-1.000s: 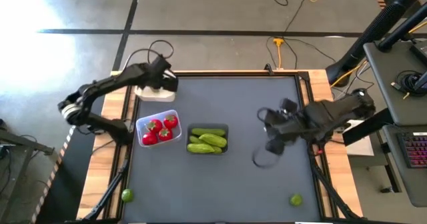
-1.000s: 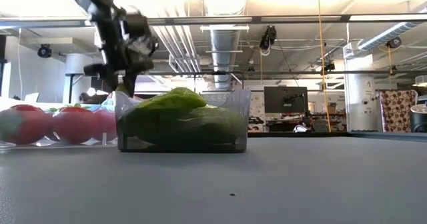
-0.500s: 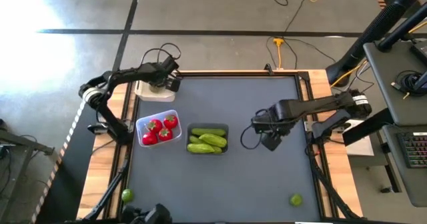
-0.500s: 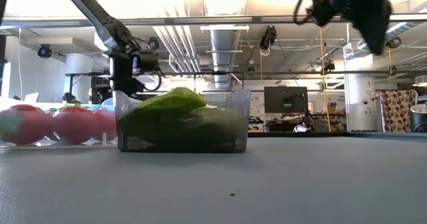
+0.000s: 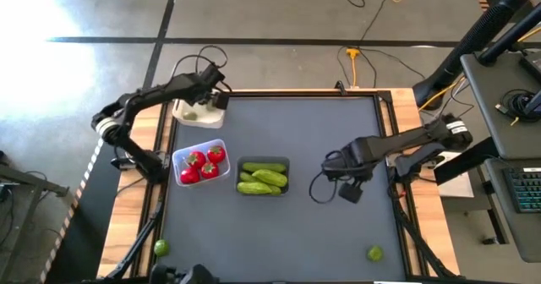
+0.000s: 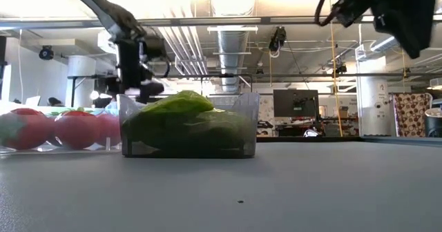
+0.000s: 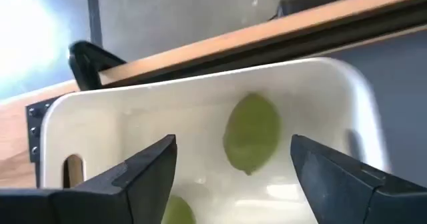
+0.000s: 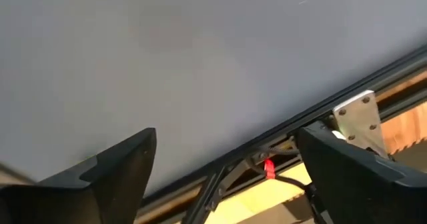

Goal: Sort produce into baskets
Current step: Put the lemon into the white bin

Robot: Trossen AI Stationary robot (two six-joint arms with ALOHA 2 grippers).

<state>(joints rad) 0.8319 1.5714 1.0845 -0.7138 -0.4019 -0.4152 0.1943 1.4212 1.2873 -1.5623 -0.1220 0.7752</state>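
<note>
Lime [image 7: 251,134] in white basket [image 7: 347,94] (loose), beneath spread left gripper [image 7: 233,174]

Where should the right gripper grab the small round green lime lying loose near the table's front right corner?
Across the middle of the small round green lime, from straight above. It is a ball with no handle or long axis, lying alone on the dark table with nothing beside it, so any finger angle should work. The right gripper, open, is probably nearest.

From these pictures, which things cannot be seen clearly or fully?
- White basket, high view: the left gripper hangs over it, so the count of limes is unsure.
- Second lime, left wrist view: cut off by the picture edge.
- Clear basket, low view: cut off at the side.
- Right gripper, low view: only partly in frame.
</note>
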